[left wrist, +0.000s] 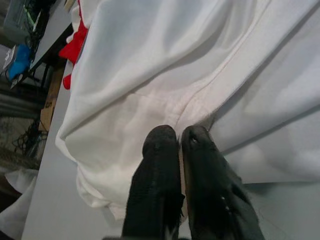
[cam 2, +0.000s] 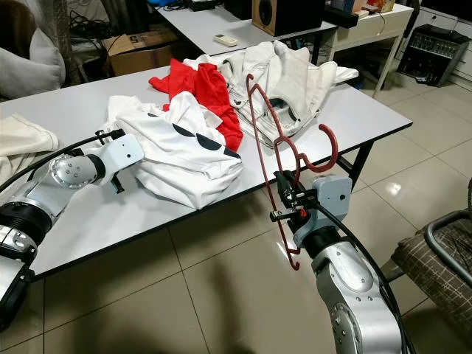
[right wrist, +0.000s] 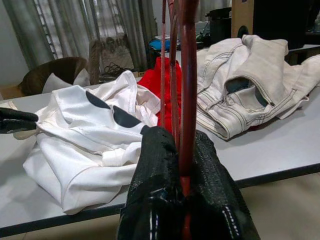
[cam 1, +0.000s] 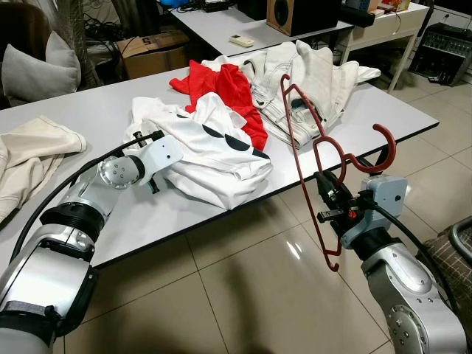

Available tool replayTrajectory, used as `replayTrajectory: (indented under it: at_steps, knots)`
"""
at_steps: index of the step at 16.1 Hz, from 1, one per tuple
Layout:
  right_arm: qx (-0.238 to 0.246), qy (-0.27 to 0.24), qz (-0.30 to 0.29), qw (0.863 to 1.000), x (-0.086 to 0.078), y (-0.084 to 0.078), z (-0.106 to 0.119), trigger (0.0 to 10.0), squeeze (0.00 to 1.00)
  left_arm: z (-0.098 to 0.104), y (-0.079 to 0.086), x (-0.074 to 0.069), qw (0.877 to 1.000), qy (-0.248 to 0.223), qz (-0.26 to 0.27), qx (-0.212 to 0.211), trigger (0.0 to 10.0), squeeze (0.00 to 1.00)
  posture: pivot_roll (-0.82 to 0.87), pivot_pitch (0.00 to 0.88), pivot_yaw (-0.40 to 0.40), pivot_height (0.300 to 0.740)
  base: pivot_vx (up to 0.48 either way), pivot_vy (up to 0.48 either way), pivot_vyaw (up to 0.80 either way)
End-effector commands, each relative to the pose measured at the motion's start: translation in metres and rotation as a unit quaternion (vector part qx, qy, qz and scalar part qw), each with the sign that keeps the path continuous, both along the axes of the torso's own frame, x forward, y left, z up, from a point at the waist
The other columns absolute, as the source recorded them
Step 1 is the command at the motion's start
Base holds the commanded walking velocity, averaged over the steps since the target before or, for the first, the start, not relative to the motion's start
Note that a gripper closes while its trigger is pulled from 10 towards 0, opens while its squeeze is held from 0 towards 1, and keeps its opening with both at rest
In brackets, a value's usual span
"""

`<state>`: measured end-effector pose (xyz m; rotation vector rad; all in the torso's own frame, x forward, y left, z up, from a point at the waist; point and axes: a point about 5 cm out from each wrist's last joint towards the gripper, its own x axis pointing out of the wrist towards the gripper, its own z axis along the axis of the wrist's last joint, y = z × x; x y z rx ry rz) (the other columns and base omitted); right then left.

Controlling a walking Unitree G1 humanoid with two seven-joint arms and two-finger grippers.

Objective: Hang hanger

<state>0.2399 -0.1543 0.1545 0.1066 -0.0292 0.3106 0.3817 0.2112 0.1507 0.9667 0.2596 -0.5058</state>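
Note:
A red wire hanger stands nearly upright over the floor, just off the table's front right edge. My right gripper is shut on its shoulder near the hook, and the red rods rise between the black fingers. A crumpled white shirt with dark spots lies mid-table. At the shirt's left edge my left gripper is held above the table. Its fingertips are pressed together with a fold of the white fabric between them.
On the grey table, a red garment and cream jeans lie behind the shirt, and a beige cloth at the far left. A chair stands at my right. A second table, boxes and a speaker are behind.

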Motion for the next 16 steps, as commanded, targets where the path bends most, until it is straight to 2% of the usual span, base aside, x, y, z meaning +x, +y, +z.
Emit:
replayTrajectory:
  at_steps: [1, 5, 7, 8, 9, 10, 12, 14, 16]
  knots:
    - [-0.002, -0.01, 0.012, 1.0, 0.001, 0.003, 0.004, 0.0, 0.0, 0.001, 0.002, 0.001, 1.0, -0.007, 0.01, -0.004, 0.0, 0.0, -0.24, 0.0, 0.059, 0.74, 0.0, 0.0, 0.0]
    - [-0.004, -0.009, 0.019, 1.0, 0.002, 0.003, 0.004, 0.0, 0.0, -0.005, 0.003, -0.001, 1.0, -0.001, 0.011, 0.01, 0.0, 0.0, -0.24, 0.0, 0.056, 0.74, 0.0, 0.0, 0.0]
    - [-0.008, -0.009, 0.045, 0.999, 0.0, 0.006, 0.005, 0.0, 0.0, -0.001, 0.004, 0.0, 1.0, -0.008, 0.015, -0.013, 0.0, 0.0, -0.25, 0.0, 0.054, 0.74, 0.0, 0.0, 0.0]
    - [-0.002, -0.007, 0.094, 0.996, -0.004, 0.013, 0.006, 0.0, 0.0, 0.008, 0.002, 0.003, 0.998, -0.018, 0.02, -0.056, 0.0, 0.0, -0.25, 0.0, 0.051, 0.74, 0.0, 0.0, 0.0]
    - [-0.009, 0.006, 0.169, 0.986, -0.014, 0.02, 0.007, 0.0, 0.0, 0.029, -0.002, 0.009, 0.991, -0.046, 0.02, -0.12, 0.0, 0.0, -0.25, 0.0, 0.051, 0.74, 0.0, 0.0, 0.0]
    - [-0.01, 0.01, 0.186, 0.983, -0.017, 0.022, 0.006, 0.0, 0.0, 0.034, -0.003, 0.011, 0.99, -0.053, 0.019, -0.133, 0.0, 0.0, -0.25, 0.0, 0.052, 0.74, 0.0, 0.0, 0.0]
    - [-0.01, 0.043, 0.247, 0.968, -0.032, 0.026, -0.001, 0.0, 0.0, 0.073, -0.004, 0.017, 0.974, -0.108, 0.019, -0.2, 0.0, 0.0, -0.23, 0.0, 0.044, 0.74, 0.0, 0.0, 0.0]
    - [-0.011, 0.06, 0.262, 0.963, -0.035, 0.029, -0.006, 0.0, 0.0, 0.088, -0.003, 0.017, 0.968, -0.129, 0.011, -0.214, 0.0, 0.0, -0.22, 0.0, 0.042, 0.74, 0.0, 0.0, 0.0]
    - [-0.035, 0.09, 0.244, 0.965, -0.025, 0.032, -0.018, 0.0, 0.0, 0.1, -0.005, 0.014, 0.968, -0.137, -0.015, -0.209, 0.0, 0.0, -0.22, 0.0, 0.055, 0.74, 0.0, 0.0, 0.0]
